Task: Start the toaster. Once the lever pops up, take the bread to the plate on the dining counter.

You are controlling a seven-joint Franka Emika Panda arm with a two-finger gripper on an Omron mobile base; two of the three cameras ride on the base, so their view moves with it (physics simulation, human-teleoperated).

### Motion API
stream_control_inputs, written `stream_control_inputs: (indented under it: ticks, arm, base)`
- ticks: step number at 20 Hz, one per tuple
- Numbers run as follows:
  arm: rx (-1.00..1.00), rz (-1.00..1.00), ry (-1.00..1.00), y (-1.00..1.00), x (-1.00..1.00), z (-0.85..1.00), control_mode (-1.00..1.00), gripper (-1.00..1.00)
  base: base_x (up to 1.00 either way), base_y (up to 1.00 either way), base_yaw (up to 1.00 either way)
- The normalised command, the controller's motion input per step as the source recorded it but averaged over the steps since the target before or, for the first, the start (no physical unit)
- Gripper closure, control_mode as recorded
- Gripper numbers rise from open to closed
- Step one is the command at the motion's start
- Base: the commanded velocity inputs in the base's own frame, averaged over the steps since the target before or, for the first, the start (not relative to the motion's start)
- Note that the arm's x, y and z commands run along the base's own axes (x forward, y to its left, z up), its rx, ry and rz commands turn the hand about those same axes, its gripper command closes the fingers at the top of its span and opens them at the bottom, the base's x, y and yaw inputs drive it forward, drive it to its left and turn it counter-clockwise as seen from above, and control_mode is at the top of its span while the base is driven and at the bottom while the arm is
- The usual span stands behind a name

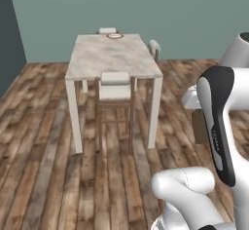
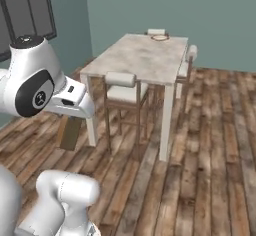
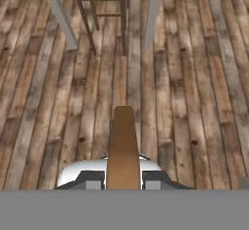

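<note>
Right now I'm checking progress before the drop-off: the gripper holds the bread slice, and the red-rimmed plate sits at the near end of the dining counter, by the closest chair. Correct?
Not quite. The gripper does hold the bread, but the plate sits at the far end of the dining counter, away from the nearest chair. The left base view shows this.

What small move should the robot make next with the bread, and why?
Probably drive the base closer to the dining counter. The gripper is shut on the bread, held edge-on above the wood floor, while the plate sits at the counter's far end, seemingly beyond the arm's reach from here.
</note>
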Motion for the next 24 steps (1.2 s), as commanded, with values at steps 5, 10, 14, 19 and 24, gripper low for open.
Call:
stream_control_inputs:
  ticks: [5, 10, 14, 19, 24]
  arm:
    - [0.00, 0.00, 0.00, 0.00, 0.00, 0.00, 1.00, 1.00]
    - [0.00, 0.00, 0.00, 0.00, 0.00, 0.00, 1.00, 1.00]
    - [0.00, 0.00, 0.00, 0.00, 0.00, 0.00, 1.00, 1.00]
    - [0.00, 0.00, 0.00, 0.00, 0.00, 0.00, 1.00, 1.00]
    - [0.00, 0.00, 0.00, 0.00, 0.00, 0.00, 1.00, 1.00]
  base:
    - [0.74, -0.95, 0.00]
    - [0.72, -0.93, 0.00]
    - [0.76, -0.94, 0.00]
    - [0.74, -0.95, 0.00]
    - [0.73, -0.95, 0.00]
